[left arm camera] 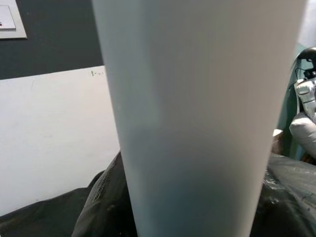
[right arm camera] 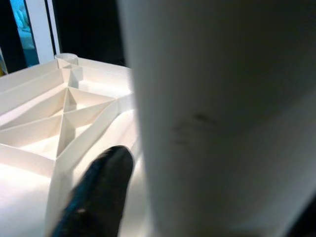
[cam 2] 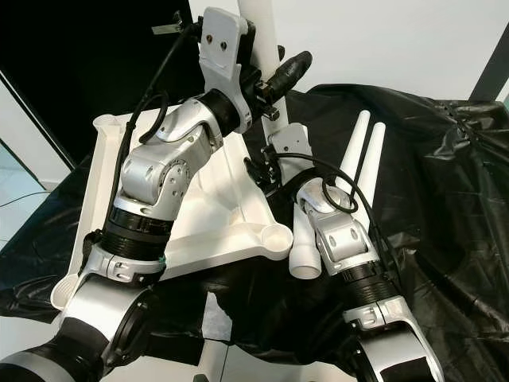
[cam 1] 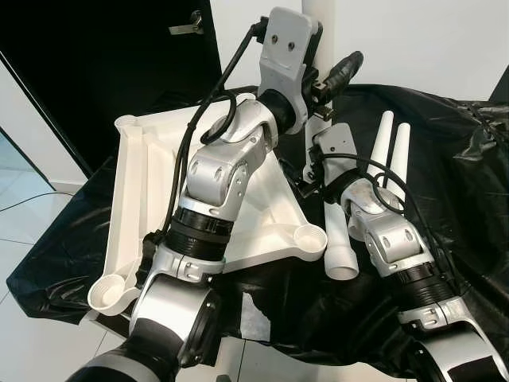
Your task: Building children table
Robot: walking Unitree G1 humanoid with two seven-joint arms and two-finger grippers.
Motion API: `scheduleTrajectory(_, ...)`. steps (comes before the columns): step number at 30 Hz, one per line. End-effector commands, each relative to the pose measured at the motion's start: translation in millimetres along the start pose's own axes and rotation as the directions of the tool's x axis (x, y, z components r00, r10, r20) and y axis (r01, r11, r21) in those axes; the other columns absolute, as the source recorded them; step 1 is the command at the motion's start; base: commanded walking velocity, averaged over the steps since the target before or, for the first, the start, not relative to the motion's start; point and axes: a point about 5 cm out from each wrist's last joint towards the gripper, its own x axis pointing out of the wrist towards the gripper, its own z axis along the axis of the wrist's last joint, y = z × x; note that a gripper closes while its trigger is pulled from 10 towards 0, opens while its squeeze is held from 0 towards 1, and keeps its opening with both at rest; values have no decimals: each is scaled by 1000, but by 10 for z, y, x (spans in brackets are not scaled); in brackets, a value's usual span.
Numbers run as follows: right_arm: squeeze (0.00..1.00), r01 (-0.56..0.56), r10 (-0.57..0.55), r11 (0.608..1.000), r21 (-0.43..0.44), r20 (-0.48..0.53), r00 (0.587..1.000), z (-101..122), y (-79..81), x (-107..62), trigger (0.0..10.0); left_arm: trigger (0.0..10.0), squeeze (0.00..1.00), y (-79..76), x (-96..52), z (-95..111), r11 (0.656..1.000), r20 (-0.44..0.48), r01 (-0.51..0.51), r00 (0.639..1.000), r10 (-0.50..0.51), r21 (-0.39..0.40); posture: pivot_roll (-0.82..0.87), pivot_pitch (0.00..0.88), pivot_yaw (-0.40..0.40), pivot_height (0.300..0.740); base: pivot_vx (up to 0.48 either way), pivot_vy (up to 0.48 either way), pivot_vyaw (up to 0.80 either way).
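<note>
The white table top [cam 1: 135,199] lies upside down on a black sheet, with round leg sockets [cam 1: 310,237] at its corners. A white table leg [cam 1: 322,24] is held upright beside the table top's right edge. My left gripper [cam 1: 324,78] is raised and shut on this leg, one black finger [cam 1: 343,68] showing beside it. Lower on the same leg, my right gripper [cam 1: 320,127] is open around it. In the right wrist view the leg [right arm camera: 222,113] is very close, with a finger [right arm camera: 98,192] next to it and the ribbed underside [right arm camera: 64,113] behind.
Three more white legs [cam 1: 390,155] [cam 1: 342,255] lie on the black plastic sheet [cam 1: 461,183] to the right of the table top. A dark doorway [cam 1: 103,64] is at the back left, a white wall behind. Pale floor [cam 1: 32,334] borders the sheet's near left edge.
</note>
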Motion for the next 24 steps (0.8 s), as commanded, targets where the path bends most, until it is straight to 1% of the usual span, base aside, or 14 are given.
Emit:
scheduleTrajectory(1, 0, -22, 22, 1000, -17, 11, 1000, 56, 49, 21, 706, 10000, 0, -69, 8, 65, 999, 38, 23, 999, -24, 28, -23, 0, 53, 740, 0, 0, 0)
scheduleTrajectory(2, 0, -19, 20, 999, -25, 15, 1000, 61, 44, 19, 706, 10000, 0, -71, 10, 63, 999, 37, 24, 999, -25, 28, -23, 0, 53, 740, 0, 0, 0)
scheduleTrajectory(3, 0, -15, 15, 999, -30, 17, 1000, 65, 37, 18, 0, 10000, 0, -72, 12, 61, 999, 36, 24, 999, -25, 29, -23, 0, 54, 740, 0, 0, 0)
scheduleTrajectory(8, 0, -11, 12, 999, -37, 31, 999, 95, 30, 12, 0, 10000, 0, -65, 18, 43, 999, 27, 22, 999, -23, 32, -23, 0, 54, 740, 0, 0, 0)
scheduleTrajectory(15, 0, 1, 0, 1000, -24, 35, 999, 110, 37, -1, 0, 10000, 0, -53, 17, 19, 999, 17, 13, 1000, -13, 38, -23, 0, 57, 740, 0, 0, 0)
scheduleTrajectory(16, 0, 6, -6, 1000, -5, 26, 1000, 101, 47, -11, 10000, 10000, 333, -42, 10, 10, 1000, 18, 11, 1000, -12, 24, -22, 0, 56, 740, 0, 0, 0)
scheduleTrajectory(20, 0, 11, -11, 1000, 9, 19, 1000, 94, 54, -18, 10000, 10000, 333, -33, 6, 4, 1000, 19, 10, 1000, -10, 14, -22, 0, 56, 740, 0, 0, 0)
scheduleTrajectory(21, 0, 21, -22, 998, 53, 8, 1000, 80, 71, -28, 10000, 10000, 1000, -12, -9, 8, 1000, 23, 10, 1000, -11, 21, -20, 0, 54, 740, 0, 0, 0)
scheduleTrajectory(22, 0, 21, -22, 998, 53, 8, 1000, 80, 71, -28, 10000, 10000, 1000, -12, -9, 8, 1000, 23, 10, 1000, -11, 21, -20, 0, 54, 740, 0, 0, 0)
scheduleTrajectory(23, 0, 36, -36, 995, 97, -7, 999, 60, 81, -35, 10000, 10000, 0, 3, -29, 10, 1000, 28, 15, 999, -16, 28, -19, 0, 54, 740, 0, 0, 0)
scheduleTrajectory(24, 0, 54, -51, 988, 144, -25, 998, 38, 82, -38, 10000, 10000, 0, 21, -57, 6, 999, 31, 17, 999, -18, 39, -18, 0, 53, 740, 0, 0, 0)
